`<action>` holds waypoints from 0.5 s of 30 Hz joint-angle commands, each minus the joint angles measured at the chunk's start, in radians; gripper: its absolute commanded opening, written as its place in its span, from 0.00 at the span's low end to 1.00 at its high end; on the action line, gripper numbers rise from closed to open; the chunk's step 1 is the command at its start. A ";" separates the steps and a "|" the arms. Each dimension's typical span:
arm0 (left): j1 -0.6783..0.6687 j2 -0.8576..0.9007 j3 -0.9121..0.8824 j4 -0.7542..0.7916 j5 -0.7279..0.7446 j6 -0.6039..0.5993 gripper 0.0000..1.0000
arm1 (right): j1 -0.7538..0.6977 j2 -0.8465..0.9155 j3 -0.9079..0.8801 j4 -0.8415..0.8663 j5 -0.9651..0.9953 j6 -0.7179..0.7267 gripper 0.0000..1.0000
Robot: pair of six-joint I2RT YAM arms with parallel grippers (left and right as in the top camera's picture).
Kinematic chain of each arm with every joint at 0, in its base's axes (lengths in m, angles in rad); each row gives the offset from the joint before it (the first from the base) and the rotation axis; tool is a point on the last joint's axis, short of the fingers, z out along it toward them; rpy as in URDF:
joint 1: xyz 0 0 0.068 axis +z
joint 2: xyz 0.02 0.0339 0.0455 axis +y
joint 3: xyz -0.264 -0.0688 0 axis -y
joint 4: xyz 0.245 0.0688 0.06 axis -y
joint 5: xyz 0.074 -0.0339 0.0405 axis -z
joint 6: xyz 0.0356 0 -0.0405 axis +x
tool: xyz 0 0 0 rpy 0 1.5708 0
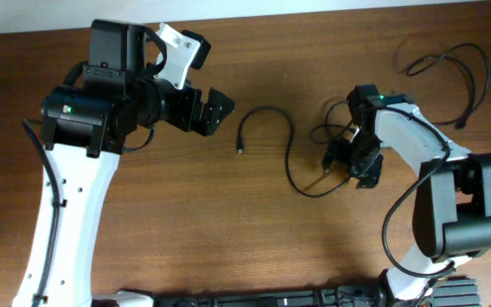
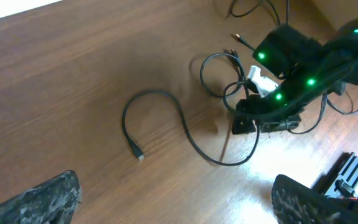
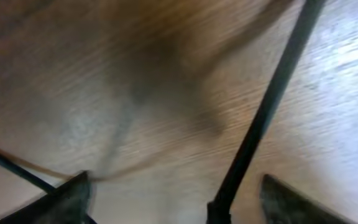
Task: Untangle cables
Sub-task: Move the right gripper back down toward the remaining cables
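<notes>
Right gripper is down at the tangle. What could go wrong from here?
1. The right gripper sits low over the tangled cables with one cord between its fingers. Closing may pinch overlapping strands and tighten the knot.
2. Pulling could drag the long loose cable, since the open left gripper isn't anchoring it.

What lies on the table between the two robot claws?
A loose black cable with a small plug curves between the left gripper and right gripper; the overhead view shows it.
</notes>
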 commanded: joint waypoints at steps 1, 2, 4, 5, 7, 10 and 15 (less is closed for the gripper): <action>0.000 -0.022 0.018 -0.001 0.000 0.002 0.99 | 0.005 -0.013 -0.016 0.036 -0.029 0.013 0.54; 0.000 -0.022 0.018 -0.001 0.000 0.002 0.99 | 0.005 -0.013 -0.016 0.044 -0.029 0.013 0.52; 0.000 -0.022 0.018 -0.001 0.000 0.002 0.99 | 0.005 -0.013 -0.016 0.056 -0.026 0.013 0.43; 0.000 -0.022 0.018 -0.001 0.000 0.002 0.99 | 0.005 -0.013 -0.016 0.061 -0.026 0.013 0.33; 0.000 -0.022 0.018 -0.001 0.000 0.002 0.99 | 0.005 -0.013 -0.016 0.066 -0.026 0.013 0.10; 0.000 -0.022 0.018 -0.001 0.000 0.002 0.99 | 0.005 -0.013 -0.016 0.063 -0.026 0.013 0.04; 0.000 -0.022 0.018 -0.001 0.000 0.002 0.99 | 0.004 -0.013 0.003 0.019 -0.026 0.006 0.04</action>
